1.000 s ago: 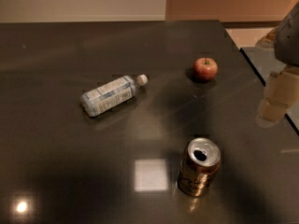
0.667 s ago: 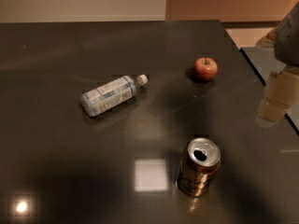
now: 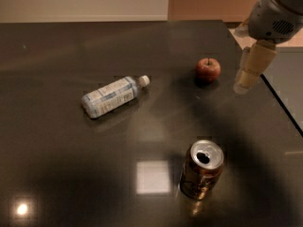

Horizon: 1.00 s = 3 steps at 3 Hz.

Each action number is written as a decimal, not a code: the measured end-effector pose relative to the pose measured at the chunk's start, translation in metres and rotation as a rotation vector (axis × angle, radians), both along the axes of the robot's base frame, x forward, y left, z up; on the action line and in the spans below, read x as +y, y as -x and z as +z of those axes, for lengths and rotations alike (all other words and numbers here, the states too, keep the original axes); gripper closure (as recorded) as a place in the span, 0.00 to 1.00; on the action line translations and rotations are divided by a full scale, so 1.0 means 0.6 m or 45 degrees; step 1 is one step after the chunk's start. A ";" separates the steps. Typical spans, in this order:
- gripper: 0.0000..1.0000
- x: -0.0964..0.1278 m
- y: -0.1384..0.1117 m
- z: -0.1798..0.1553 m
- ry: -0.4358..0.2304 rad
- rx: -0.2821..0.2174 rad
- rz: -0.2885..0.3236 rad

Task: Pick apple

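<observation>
The apple (image 3: 208,69) is small, round and red with a short dark stem. It sits upright on the dark table (image 3: 57,164), toward the far right. My gripper (image 3: 248,72) hangs above the table just right of the apple, apart from it and higher. Only one cream-coloured finger (image 3: 253,65) shows plainly, under the grey arm housing (image 3: 274,13) at the top right.
A plastic water bottle (image 3: 111,97) lies on its side left of the apple. An open brown soda can (image 3: 201,170) stands upright in the near middle. The table's right edge (image 3: 284,105) runs diagonally just beyond my gripper.
My gripper has moved to the left, closer to the apple. The apple, bottle and can have not moved.
</observation>
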<state>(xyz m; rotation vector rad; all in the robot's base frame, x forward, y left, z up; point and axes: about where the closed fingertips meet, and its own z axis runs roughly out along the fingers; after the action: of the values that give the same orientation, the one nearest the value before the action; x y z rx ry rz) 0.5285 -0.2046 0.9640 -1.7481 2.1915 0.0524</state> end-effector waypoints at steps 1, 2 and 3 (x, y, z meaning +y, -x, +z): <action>0.00 0.012 -0.095 -0.016 -0.063 0.020 0.022; 0.00 0.025 -0.167 -0.013 -0.123 -0.020 0.024; 0.00 0.026 -0.211 -0.024 -0.141 -0.037 0.004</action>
<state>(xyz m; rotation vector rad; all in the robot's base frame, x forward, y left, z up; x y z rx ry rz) 0.6553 -0.1893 0.9497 -1.6816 2.1232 0.1450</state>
